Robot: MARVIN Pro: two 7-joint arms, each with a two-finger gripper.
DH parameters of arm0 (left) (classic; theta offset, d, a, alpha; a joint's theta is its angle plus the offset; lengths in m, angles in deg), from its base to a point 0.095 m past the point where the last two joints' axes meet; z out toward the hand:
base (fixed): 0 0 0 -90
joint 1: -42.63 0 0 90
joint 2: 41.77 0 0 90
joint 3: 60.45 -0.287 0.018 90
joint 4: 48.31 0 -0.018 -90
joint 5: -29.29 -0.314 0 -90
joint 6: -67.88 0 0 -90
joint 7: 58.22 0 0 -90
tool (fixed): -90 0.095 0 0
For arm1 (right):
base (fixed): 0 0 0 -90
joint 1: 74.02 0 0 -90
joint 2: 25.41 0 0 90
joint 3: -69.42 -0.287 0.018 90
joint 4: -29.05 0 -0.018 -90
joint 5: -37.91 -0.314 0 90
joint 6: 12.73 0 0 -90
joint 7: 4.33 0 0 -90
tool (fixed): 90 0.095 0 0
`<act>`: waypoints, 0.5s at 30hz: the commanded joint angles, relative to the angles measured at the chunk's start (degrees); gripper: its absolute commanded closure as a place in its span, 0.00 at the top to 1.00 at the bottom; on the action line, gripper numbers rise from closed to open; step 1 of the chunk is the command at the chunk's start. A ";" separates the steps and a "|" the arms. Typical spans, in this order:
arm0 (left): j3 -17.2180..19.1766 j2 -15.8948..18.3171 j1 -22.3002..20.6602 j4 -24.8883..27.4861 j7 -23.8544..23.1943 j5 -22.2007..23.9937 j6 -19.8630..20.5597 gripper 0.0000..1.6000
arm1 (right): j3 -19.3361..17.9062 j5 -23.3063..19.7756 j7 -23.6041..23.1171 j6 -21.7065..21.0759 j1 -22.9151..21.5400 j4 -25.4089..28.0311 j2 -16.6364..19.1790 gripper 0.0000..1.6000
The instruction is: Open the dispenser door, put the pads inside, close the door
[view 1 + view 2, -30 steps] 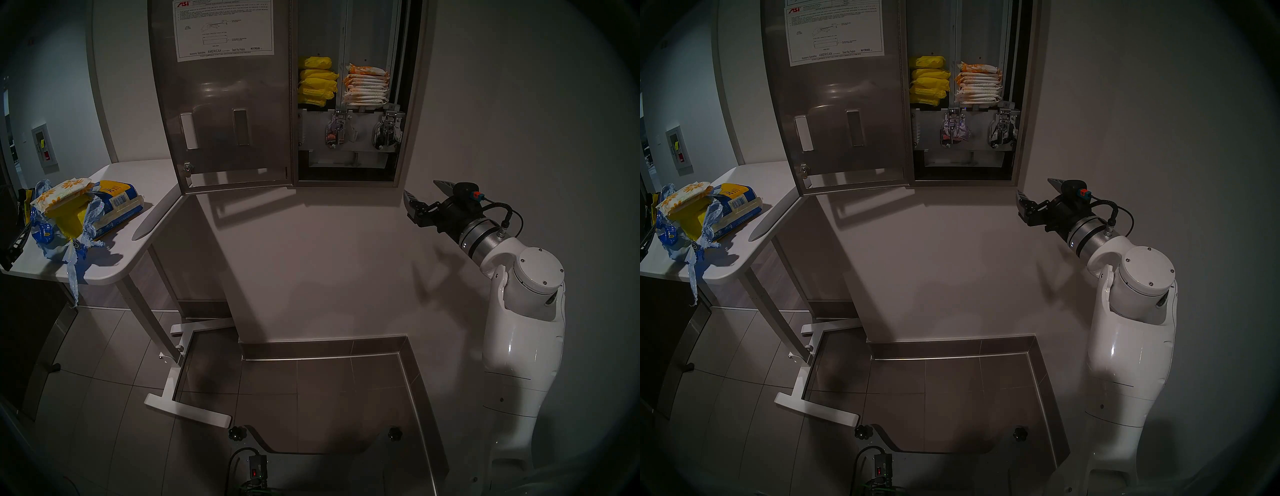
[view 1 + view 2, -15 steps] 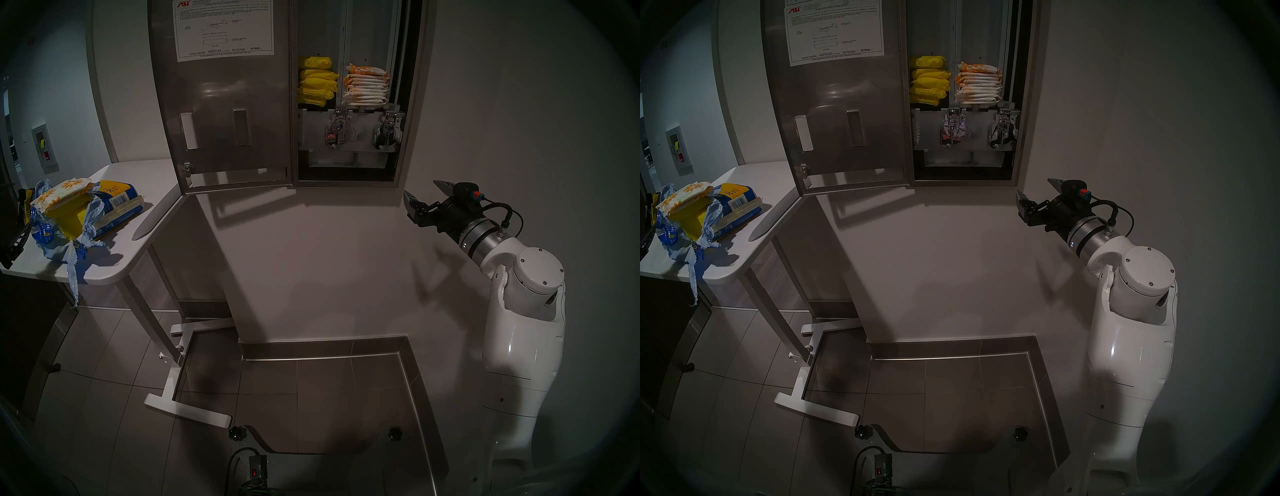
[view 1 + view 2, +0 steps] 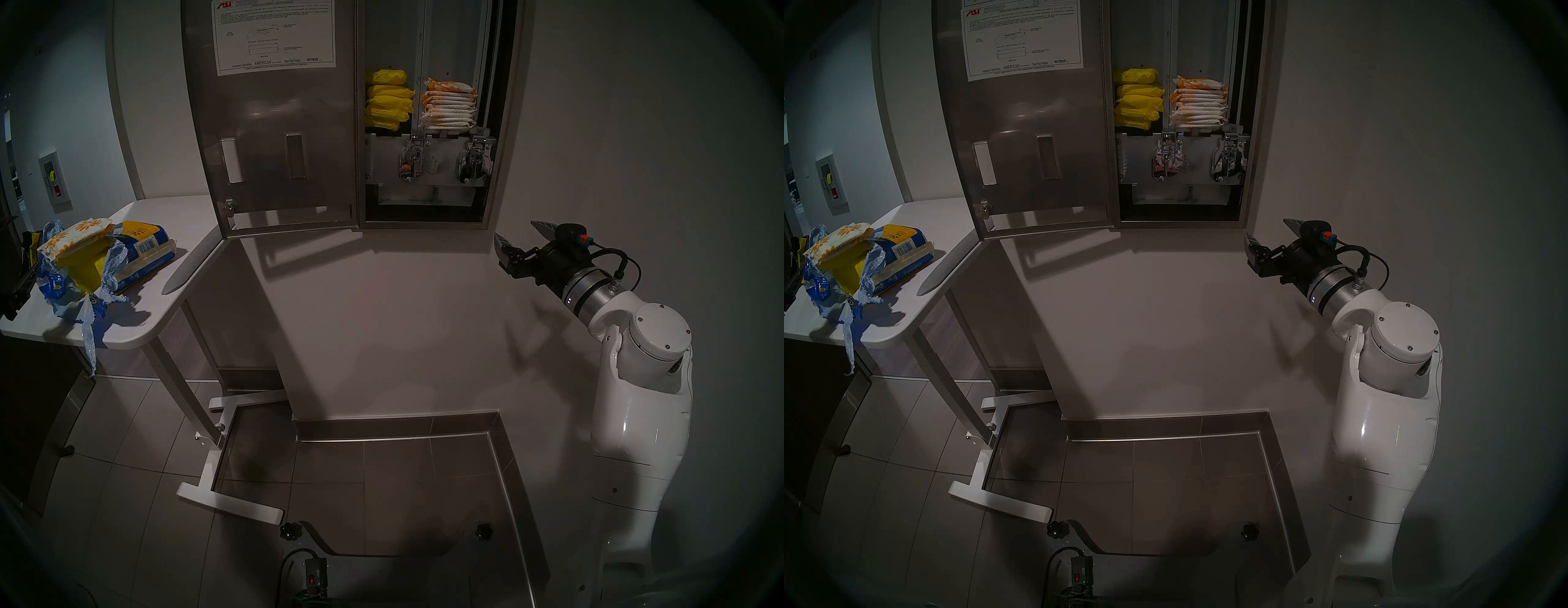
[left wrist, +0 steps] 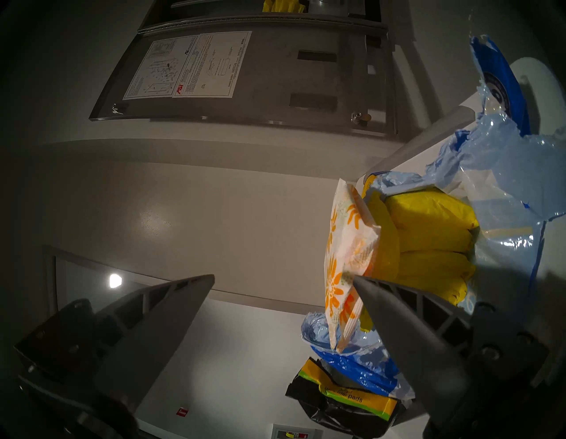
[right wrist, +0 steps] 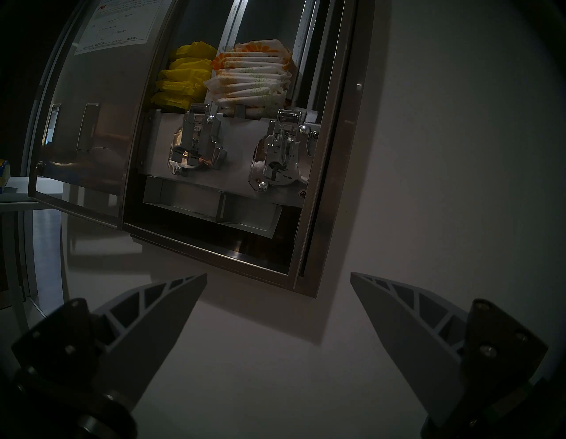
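Left wrist view alone gives the left gripper [image 4: 283, 279] close up: jaws apart, empty, one tip just beside a daisy-print pad [image 4: 346, 257] lying on yellow packets [image 4: 428, 227] in a torn blue bag [image 4: 505, 171]; head views catch only a dark sliver of that gripper at far left. Right wrist view alone looks up into the cabinet: pads [image 5: 254, 76] stacked in the right column, yellow packets in the left, chrome levers [image 5: 196, 141] below.

Dispenser door [image 3: 275, 127] swung wide open to the left, brushed steel, white instruction sheet [image 3: 273, 36] on its back. Loose pad on the counter [image 3: 178, 237], far left.

Right gripper [image 3: 519, 237] below the cabinet, jaws apart, empty. Against a second ago: left gripper's dark shape slightly shifted at frame edge; everything else unchanged.
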 commanded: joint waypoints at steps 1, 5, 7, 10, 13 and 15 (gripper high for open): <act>-1.17 0.74 -1.86 2.16 1.65 0.24 0.87 1.00 | 0.04 -0.28 -0.01 0.38 -1.21 1.89 0.18 1.00; -1.73 0.71 -2.19 2.71 1.77 -0.05 1.48 1.00 | 0.05 -0.29 0.00 0.38 -1.20 1.89 0.19 1.00; -1.84 0.73 -2.27 2.88 1.73 -0.15 1.80 1.00 | 0.05 -0.30 0.01 0.38 -1.20 1.89 0.19 1.00; -1.91 0.73 -2.38 3.09 1.67 -0.31 2.20 1.00 | 0.06 -0.30 0.02 0.38 -1.20 1.89 0.20 1.00; -1.97 0.67 -2.51 3.27 1.69 -0.48 2.56 1.00 | 0.06 -0.31 0.02 0.38 -1.19 1.89 0.21 1.00; -2.01 0.61 -2.61 3.40 1.69 -0.59 2.80 1.00 | 0.06 -0.32 0.03 0.37 -1.19 1.90 0.21 1.00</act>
